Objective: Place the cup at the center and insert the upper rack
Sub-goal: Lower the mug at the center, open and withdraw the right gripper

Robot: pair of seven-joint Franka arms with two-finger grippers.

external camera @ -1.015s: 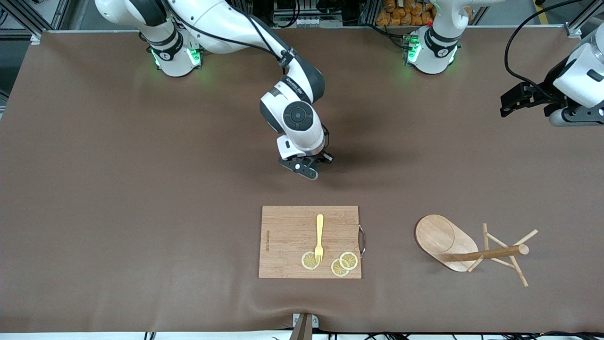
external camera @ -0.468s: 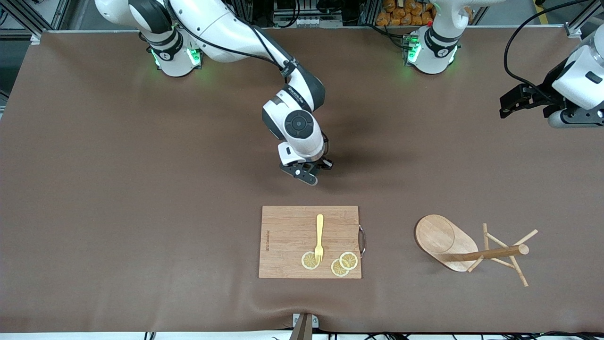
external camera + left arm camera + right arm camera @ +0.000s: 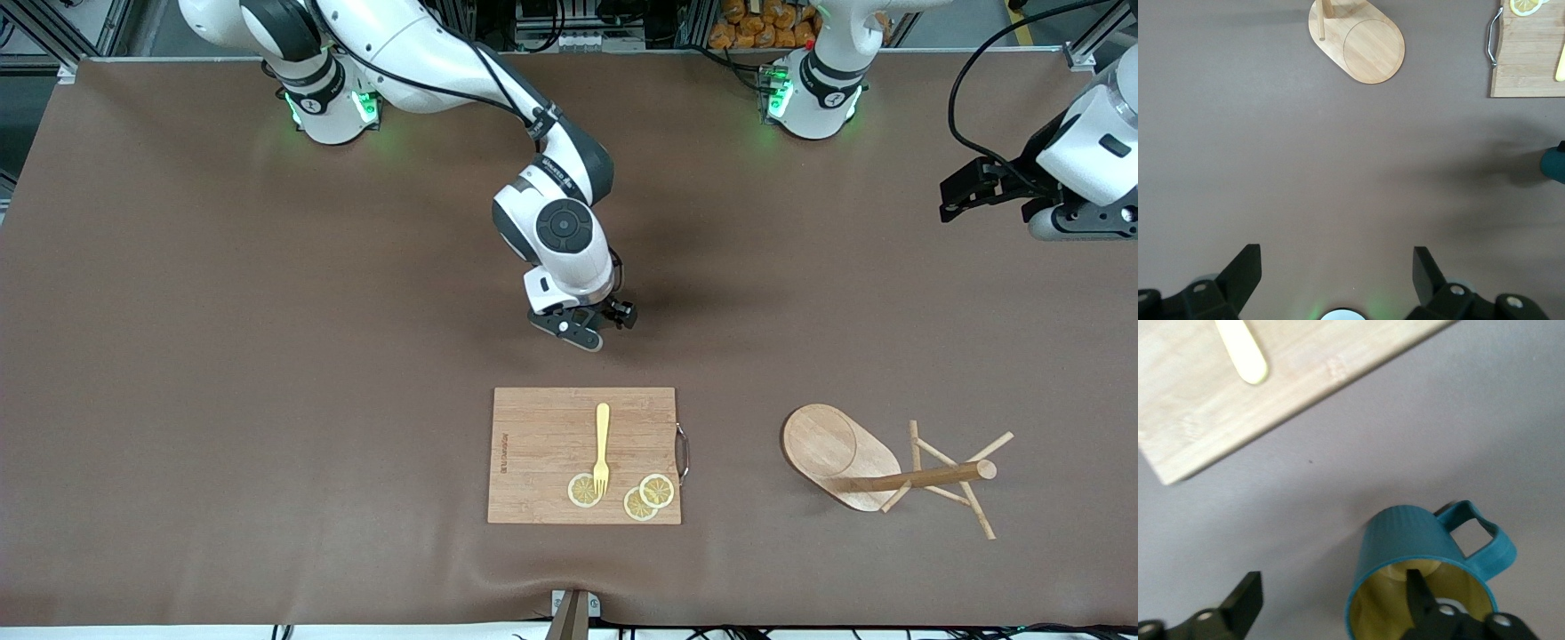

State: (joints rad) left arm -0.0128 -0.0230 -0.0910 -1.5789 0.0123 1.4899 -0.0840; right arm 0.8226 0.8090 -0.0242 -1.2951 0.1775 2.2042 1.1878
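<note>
Front view: places upper rack (image 3: 916, 478) at seven o'clock from waiting left gripper (image 3: 949, 203), fingers apart; pole lying three-to-nine; right gripper (image 3: 591, 324) spread astride cup (image 3: 1425, 553) wall.

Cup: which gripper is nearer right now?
Right. The right gripper is open at the cup, one finger inside its rim, just farther from the front camera than the cutting board. The left gripper waits, open, at the left arm's end of the table.
</note>
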